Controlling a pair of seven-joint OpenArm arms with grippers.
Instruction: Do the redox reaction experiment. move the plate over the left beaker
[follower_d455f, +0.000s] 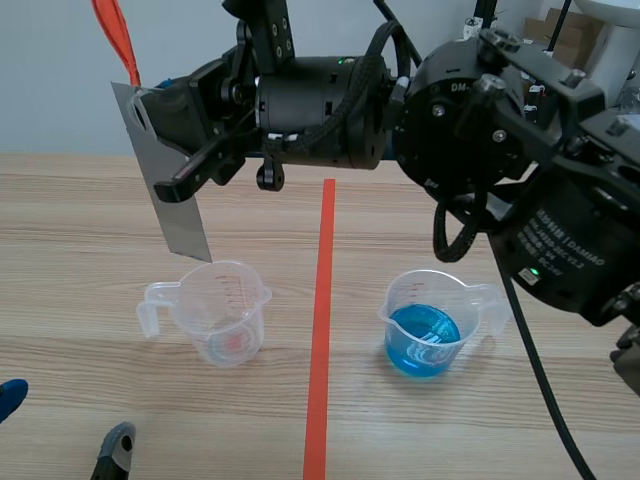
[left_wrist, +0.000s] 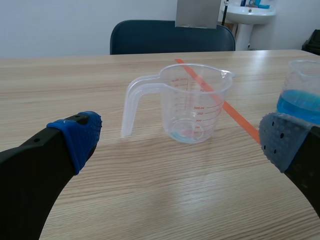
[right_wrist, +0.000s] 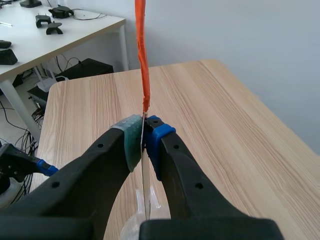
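Plate (follower_d455f: 172, 190) above beaker (follower_d455f: 226, 312), scale (left_wrist: 199, 114) perhaps 500

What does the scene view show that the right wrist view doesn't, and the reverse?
Only the scene view: the blue-filled beaker, the tape line, and the plate face-on, tilted, above the left beaker. Only the right wrist view: the plate's thin edge pinched between the dotted pads, and a white desk beyond. Both: the plate, its orange tag, the right end effector.
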